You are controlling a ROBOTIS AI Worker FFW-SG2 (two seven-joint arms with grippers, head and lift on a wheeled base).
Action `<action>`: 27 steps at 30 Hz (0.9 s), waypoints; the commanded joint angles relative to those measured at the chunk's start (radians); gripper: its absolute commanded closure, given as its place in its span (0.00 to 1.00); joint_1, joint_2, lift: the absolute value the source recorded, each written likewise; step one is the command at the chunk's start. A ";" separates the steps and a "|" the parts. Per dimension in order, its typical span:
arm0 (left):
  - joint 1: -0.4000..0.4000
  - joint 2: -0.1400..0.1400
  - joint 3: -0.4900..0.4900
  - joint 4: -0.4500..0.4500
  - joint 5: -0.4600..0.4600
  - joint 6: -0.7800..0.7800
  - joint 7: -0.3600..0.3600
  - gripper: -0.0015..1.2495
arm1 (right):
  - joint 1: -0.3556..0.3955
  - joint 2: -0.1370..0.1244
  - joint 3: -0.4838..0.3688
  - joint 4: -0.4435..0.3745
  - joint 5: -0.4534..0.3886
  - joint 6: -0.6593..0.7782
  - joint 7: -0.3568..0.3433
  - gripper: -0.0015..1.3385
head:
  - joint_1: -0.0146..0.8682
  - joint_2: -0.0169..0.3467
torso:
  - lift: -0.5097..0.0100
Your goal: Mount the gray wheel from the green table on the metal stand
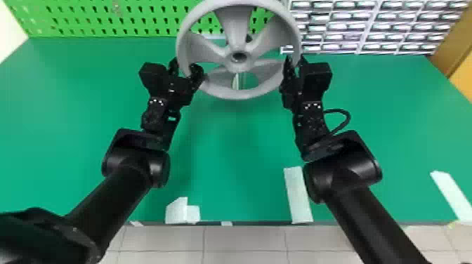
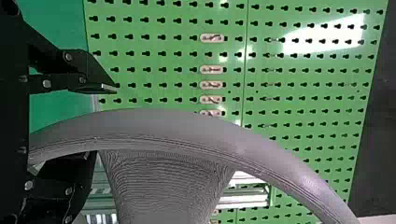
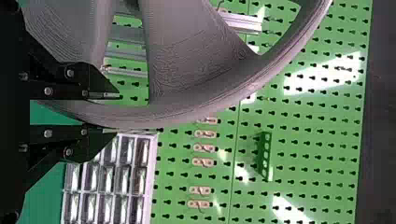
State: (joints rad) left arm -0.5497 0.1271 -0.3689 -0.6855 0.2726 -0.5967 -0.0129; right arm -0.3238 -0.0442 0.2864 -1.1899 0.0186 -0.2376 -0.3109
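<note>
The gray wheel (image 1: 236, 26) is at the far side of the green table (image 1: 231, 154), its hub and spokes facing the head camera. At its left rim is my left gripper (image 1: 184, 70), partly closed, one finger on each side of the rim. My right gripper (image 1: 295, 65) is shut on the right rim. In the left wrist view a gap shows between the wheel (image 2: 163, 126) and one finger of the left gripper (image 2: 100, 123). The right gripper (image 3: 114, 114) pinches the wheel (image 3: 187, 56) in the right wrist view. Light metal parts (image 1: 236, 81), perhaps the stand, show partly through the spokes.
A green pegboard (image 1: 105, 17) rises behind the table, with a rack of small drawers (image 1: 375, 26) to its right. White tape strips (image 1: 297, 195) lie near the table's front edge. Metal bars (image 2: 243, 198) show behind the wheel in the left wrist view.
</note>
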 commanded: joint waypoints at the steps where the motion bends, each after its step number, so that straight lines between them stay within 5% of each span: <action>1: -0.006 0.000 0.004 0.006 -0.006 0.000 0.013 0.66 | -0.008 0.000 0.002 0.006 0.001 0.000 -0.002 0.81 | 1.00 0.19 | 0.79; 27: -0.035 -0.020 -0.004 0.024 -0.049 0.044 0.059 0.65 | -0.011 0.010 -0.009 0.003 0.001 0.032 -0.002 0.81 | 1.00 0.19 | 0.79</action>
State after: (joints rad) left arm -0.5818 0.1084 -0.3711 -0.6608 0.2257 -0.5672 -0.0129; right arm -0.3384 -0.0339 0.2791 -1.1799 0.0240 -0.2200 -0.3102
